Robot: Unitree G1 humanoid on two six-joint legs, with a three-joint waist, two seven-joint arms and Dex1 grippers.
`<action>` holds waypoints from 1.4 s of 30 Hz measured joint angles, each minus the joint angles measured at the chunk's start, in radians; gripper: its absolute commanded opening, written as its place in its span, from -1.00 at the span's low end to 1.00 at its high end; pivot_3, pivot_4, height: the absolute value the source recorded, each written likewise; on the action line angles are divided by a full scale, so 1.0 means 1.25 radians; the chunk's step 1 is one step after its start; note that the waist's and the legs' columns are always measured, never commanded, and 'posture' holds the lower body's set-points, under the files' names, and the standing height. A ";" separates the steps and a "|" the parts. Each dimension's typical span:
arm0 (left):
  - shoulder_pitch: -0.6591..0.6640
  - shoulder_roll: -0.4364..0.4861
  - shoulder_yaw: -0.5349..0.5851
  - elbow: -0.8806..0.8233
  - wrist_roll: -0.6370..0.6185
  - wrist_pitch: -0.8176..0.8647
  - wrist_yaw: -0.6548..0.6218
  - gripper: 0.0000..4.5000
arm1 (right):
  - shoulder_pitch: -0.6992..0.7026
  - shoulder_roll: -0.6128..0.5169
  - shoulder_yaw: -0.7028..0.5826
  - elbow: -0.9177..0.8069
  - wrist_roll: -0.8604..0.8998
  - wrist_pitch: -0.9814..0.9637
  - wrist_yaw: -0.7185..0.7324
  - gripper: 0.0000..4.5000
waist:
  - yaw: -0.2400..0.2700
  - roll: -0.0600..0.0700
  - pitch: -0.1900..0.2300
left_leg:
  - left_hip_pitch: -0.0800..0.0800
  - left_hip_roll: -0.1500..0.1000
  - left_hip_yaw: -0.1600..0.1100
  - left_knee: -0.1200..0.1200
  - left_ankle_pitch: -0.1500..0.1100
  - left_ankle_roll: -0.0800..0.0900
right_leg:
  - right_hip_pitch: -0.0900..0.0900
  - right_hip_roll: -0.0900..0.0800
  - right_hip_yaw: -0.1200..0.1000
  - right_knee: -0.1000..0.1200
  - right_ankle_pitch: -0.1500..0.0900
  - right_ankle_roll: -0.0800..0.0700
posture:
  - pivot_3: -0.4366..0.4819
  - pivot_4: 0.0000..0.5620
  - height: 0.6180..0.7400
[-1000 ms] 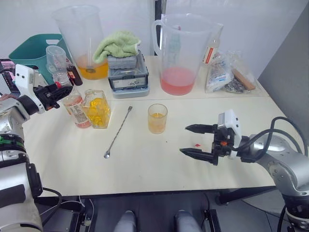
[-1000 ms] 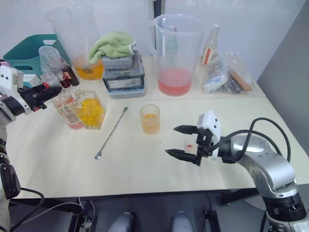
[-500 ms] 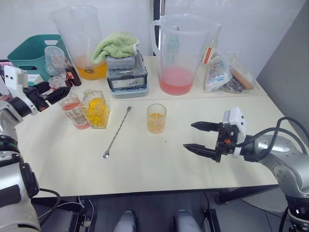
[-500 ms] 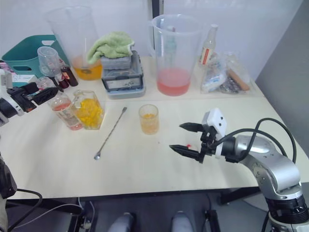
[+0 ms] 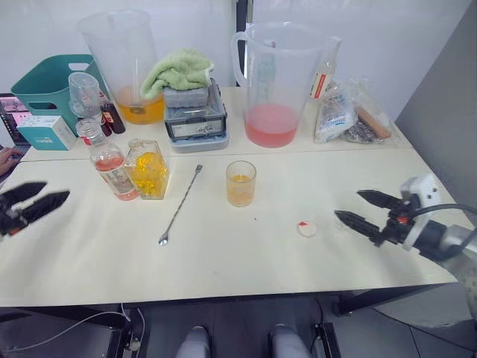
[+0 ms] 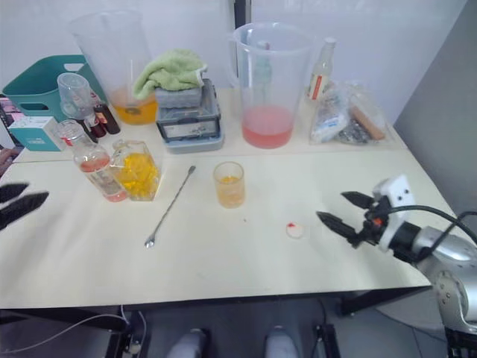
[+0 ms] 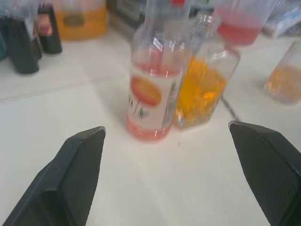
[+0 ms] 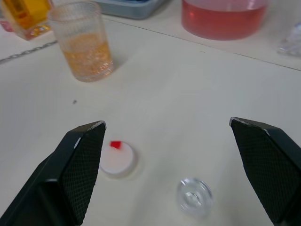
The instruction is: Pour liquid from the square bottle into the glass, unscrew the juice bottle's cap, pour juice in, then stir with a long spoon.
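Observation:
The juice bottle (image 5: 112, 162) stands uncapped at the table's left, touching the square bottle (image 5: 150, 171) of yellow-orange liquid. Right of them lies the long spoon (image 5: 181, 205), then the glass (image 5: 241, 183) with orange liquid in it. The white cap (image 5: 306, 229) with its red mark lies flat on the table, and a small clear round piece (image 8: 194, 196) lies close to it. My left gripper (image 5: 56, 191) is open and empty at the table's left edge, well short of the juice bottle (image 7: 153, 89). My right gripper (image 5: 348, 204) is open and empty, to the right of the cap (image 8: 116, 159).
Along the back stand a large pitcher with orange liquid (image 5: 130, 63), a green towel (image 5: 179, 68) on a grey box, a large pitcher with pink liquid (image 5: 277, 82), and plastic bags (image 5: 346, 112). A teal basket (image 5: 45, 82) and small dark bottles (image 5: 112, 115) sit at the back left.
My left gripper has opened, let go of the juice bottle's neck and drawn back to the left edge. My right gripper has drawn back to the right, off the cap.

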 measured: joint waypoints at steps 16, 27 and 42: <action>0.221 -0.119 0.034 -0.228 -0.015 -0.037 0.088 0.98 | 0.143 0.031 -0.065 0.098 -0.095 -0.163 0.013 1.00 | 0.031 0.000 -0.002 | 0.008 0.001 0.002 -0.001 -0.001 0.001 | 0.011 0.000 0.000 -0.008 0.001 -0.002 | -0.05 -0.47 0.99; 0.227 -0.305 -0.040 -0.572 -0.095 0.098 0.327 0.98 | -0.024 0.052 0.055 -0.019 0.050 -0.052 0.035 1.00 | 0.031 0.001 -0.002 | 0.008 0.002 0.001 0.000 -0.001 0.002 | 0.013 0.000 -0.001 -0.010 0.003 -0.001 | -0.05 -0.47 0.99; -0.027 -0.491 -0.415 -0.766 0.035 0.438 0.890 0.98 | -0.206 -0.062 0.227 -0.042 0.175 0.057 0.303 1.00 | 0.051 -0.001 -0.002 | 0.006 0.000 0.001 0.002 -0.002 0.003 | 0.013 0.000 -0.001 -0.012 0.003 -0.001 | -0.05 -0.47 0.99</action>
